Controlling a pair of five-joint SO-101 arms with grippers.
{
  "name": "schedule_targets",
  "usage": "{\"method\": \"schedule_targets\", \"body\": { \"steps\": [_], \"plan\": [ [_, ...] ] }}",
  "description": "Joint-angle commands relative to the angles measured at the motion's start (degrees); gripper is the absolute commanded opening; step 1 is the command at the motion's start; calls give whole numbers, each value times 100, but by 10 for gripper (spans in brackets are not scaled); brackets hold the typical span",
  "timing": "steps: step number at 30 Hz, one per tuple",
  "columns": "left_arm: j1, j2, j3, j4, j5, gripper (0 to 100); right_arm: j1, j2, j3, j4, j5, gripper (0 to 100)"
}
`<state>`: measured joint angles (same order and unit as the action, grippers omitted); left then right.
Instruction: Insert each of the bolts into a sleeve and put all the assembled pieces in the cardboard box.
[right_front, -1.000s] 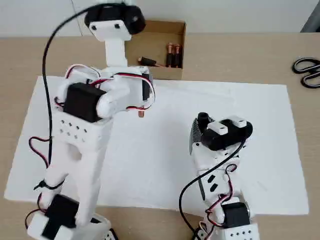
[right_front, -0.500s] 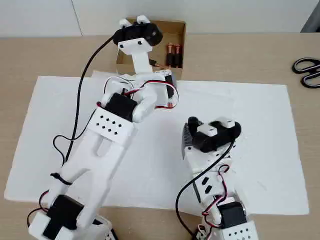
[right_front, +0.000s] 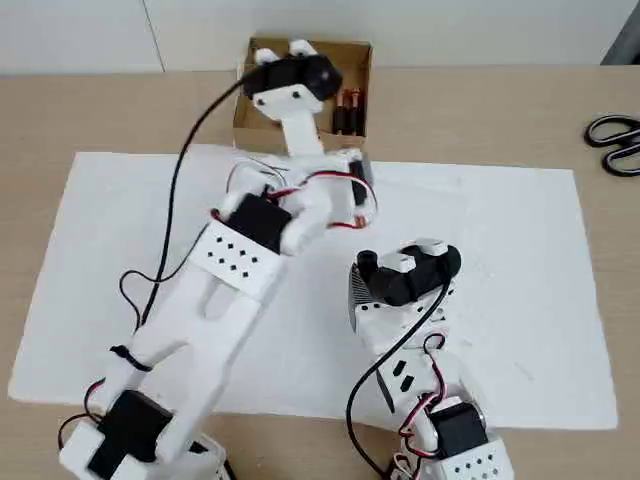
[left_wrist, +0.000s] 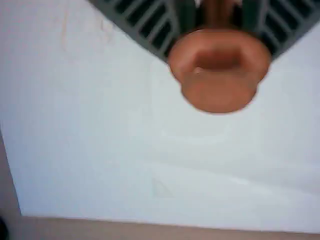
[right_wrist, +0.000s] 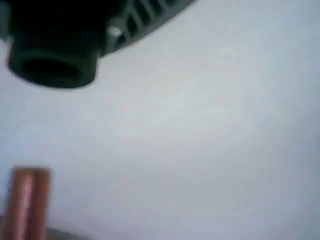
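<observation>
My left gripper (left_wrist: 216, 17) is shut on a copper bolt (left_wrist: 218, 70), whose head points at the wrist camera, above the white sheet. From above, the left gripper (right_front: 358, 205) hangs just in front of the cardboard box (right_front: 262, 112). My right gripper (right_front: 362, 288) is shut on a black sleeve (right_front: 368, 263), (right_wrist: 52, 55), with its open end facing out. The copper bolt (right_wrist: 29, 202) stands a short way beyond the sleeve in the right wrist view. Assembled copper and black pieces (right_front: 346, 108) lie in the box.
A white sheet (right_front: 520, 260) covers the middle of the wooden table (right_front: 60, 110). Black scissors (right_front: 615, 140) lie at the right edge. The left arm's upper joint (right_front: 290, 75) overhangs the box.
The left arm has swung to the right, carrying the bolt toward the right gripper. The right gripper, holding the sleeve, has shifted left toward it.
</observation>
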<state>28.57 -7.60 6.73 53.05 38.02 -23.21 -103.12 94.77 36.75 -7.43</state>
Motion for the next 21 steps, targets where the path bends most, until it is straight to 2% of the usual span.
{"method": "schedule_targets", "body": {
  "steps": [1,7,21],
  "plan": [
    [220,-290,-365,246,44,6,-22,-84,-53,-180,-62,5],
    [220,-290,-558,668,44,6,-22,-84,-53,-171,-62,5],
    [220,-246,-523,677,44,6,-22,-84,-53,-171,-62,5]
  ]
}}
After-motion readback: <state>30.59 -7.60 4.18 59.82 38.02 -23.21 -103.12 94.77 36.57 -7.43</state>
